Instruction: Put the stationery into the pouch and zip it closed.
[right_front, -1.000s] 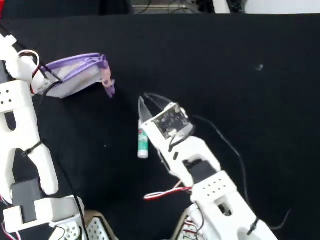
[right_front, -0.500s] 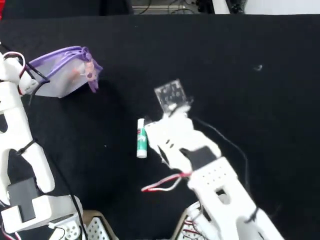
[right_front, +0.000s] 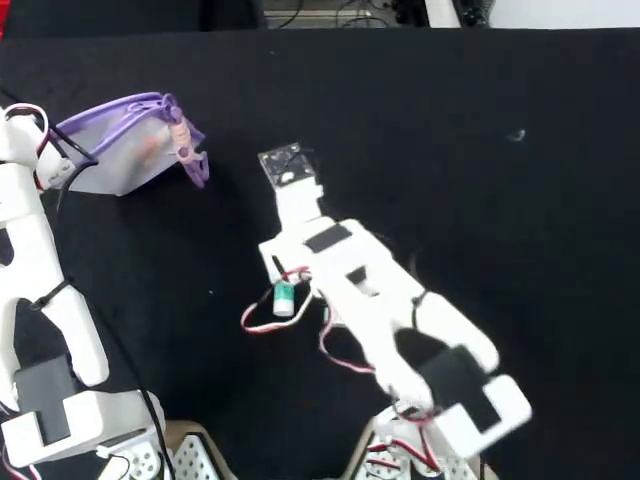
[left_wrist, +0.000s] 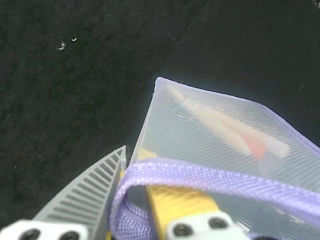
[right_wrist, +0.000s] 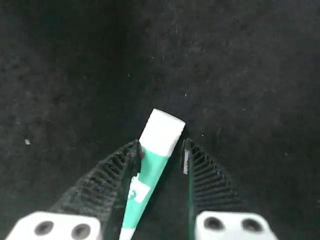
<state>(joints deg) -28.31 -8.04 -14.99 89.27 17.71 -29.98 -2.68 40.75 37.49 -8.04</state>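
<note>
Clamping the rim of the pouch (left_wrist: 215, 135) with the left pincer (left_wrist: 134, 159), shut tight on it: grey ribbed finger (left_wrist: 95, 190) outside the clear wall, yellow finger (left_wrist: 175, 205) inside, purple zip band (left_wrist: 210, 182) looped across just above both. Holding the mouth gaping. Showing, through the ribbed wall ahead of those fingertips, a pale stick with an orange patch (left_wrist: 235, 132) lying inside.

Straddling the green-and-white stick (right_wrist: 160, 127) with the right pincer (right_wrist: 160, 145), only part open. Touching the stick's green side with one fingertip; standing just apart from it with the other, a dark gap between. Lying flat on the black desk (right_front: 500, 150), white end pointing past the fingertips, green body running back between the fingers toward the wrist.

From above, tucked under the right arm's forward link, its lower end peeking out (right_front: 284, 297) beside a red-and-white wire loop (right_front: 262, 318). Well apart from the pouch (right_front: 120, 165), off to that pincer's side toward the right arm.
</note>
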